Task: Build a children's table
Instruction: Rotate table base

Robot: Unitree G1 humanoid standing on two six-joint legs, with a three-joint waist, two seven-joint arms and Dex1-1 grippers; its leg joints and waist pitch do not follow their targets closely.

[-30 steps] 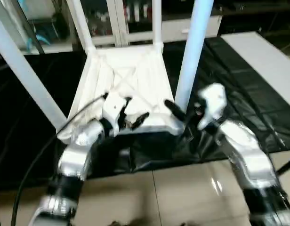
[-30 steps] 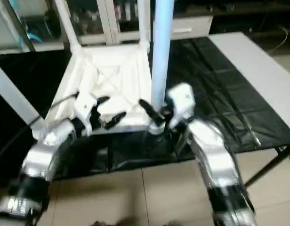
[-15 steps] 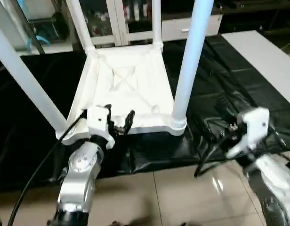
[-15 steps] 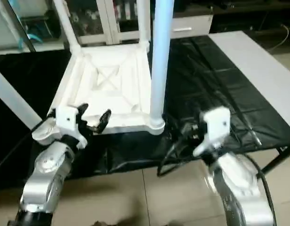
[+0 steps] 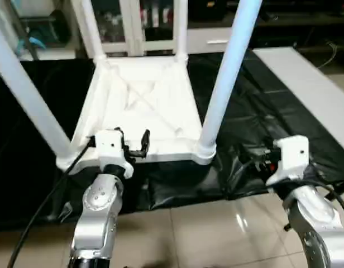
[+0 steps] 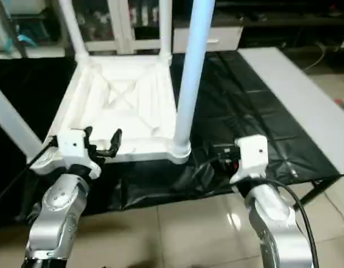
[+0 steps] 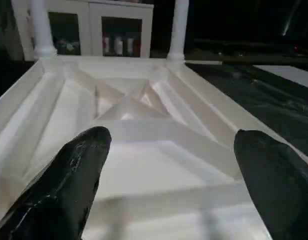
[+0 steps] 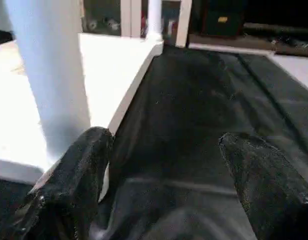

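The upturned tabletop (image 5: 141, 109) lies on the black-covered work table (image 5: 261, 106), four legs (image 5: 225, 84) standing up. The left gripper (image 5: 133, 146) gapes empty at its six-o'clock edge. The right wrist view shows the right gripper (image 8: 159, 165) spread, beside the five-o'clock leg.

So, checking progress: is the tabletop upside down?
Yes. The tabletop lies ribbed side up, its four legs standing up from the corners.

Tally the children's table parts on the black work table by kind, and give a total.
Tabletop, upside down, ribbed underside up: 1
Legs standing in its corner sockets: 4 (near right, near left, far left, far right)
Total: 5 parts
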